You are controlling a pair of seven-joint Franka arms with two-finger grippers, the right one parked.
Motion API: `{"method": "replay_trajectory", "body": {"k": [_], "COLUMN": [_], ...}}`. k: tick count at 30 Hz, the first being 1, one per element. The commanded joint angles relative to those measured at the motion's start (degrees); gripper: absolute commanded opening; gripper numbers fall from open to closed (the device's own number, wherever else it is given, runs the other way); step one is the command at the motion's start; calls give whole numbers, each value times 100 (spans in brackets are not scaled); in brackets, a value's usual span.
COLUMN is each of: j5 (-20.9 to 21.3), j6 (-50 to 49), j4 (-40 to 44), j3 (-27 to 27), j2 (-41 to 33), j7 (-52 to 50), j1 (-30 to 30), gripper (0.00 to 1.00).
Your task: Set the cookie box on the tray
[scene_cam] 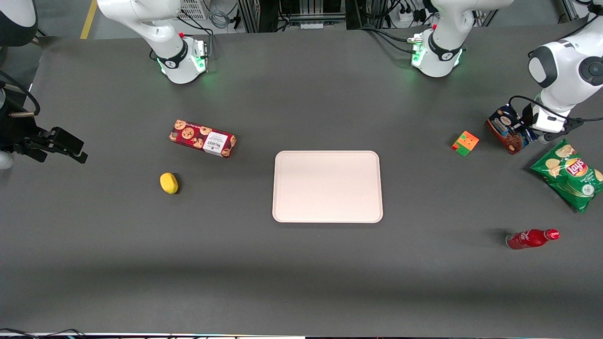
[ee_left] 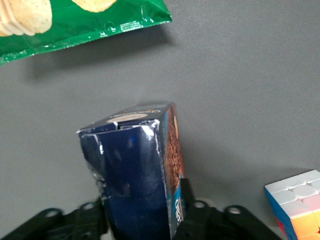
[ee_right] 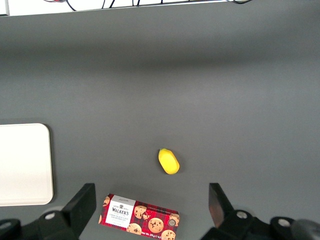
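Landmark for this entry: the tray (scene_cam: 327, 186), bare and flat on the table.

Cookie box (scene_cam: 509, 128) sits well away from the tray, toward the working arm's end of the table and a little farther from the front camera than the tray. It looks tipped rather than lying flat. Between box and tray, near the box, lies a multicolour cube (scene_cam: 465, 142). A green chip bag (scene_cam: 570, 173) lies just beside the box, nearer the front camera; a red bottle (scene_cam: 531, 238) lies nearer the camera again.

Gripper (ee_left: 142, 217) is at the box. In the wrist view the box (ee_left: 135, 175) stands between the two black fingers (ee_left: 186, 200), which press against its blue sides — so the pincer is closed on the box. The visible end flap is creased and dented, so the carton is soft. Whether the box has left the table cannot be told.

Step in hand, as I judge it: secure the grasp and lift for the carry to the tray.

Notes for doing it well:
- Hold firm but not harder — crushed cardboard may slip or skew.
- Raise straight up first, clear of the chip bag and cube, before travelling sideways.
- Carry over the cube with good clearance; the grasp appears to be near one end, so expect the free end to sag or swing.
- Come down over the middle of the tray, inside its low rim, until the box touches, then release — no dropping.
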Motion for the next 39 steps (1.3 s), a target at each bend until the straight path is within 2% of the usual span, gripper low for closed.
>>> {"method": "replay_trajectory", "body": {"k": [1, 10, 20, 24, 29, 32, 34, 39], "j5": [63, -42, -1228, -1422, -1484, -1843, -2002, -2064], "j6": [-452, -2666, -5276, -6077, -6439, -6421, -6369, -6211], "j4": [268, 1567, 3940, 4837, 5383, 5585, 5769, 6323], "j3": [-84, -988, -2412, -3009, -3721, -4125, -4406, -5093], "j2": [-216, -779, -657, -490, -296, -104, 133, 933], "j7": [5, 287, 296, 269, 190, -72, -301, -820], "j1": [-18, -53, -80, -88, -141, -159, -168, -168], "gripper": [0, 0, 0, 0, 0, 0, 0, 0]}}
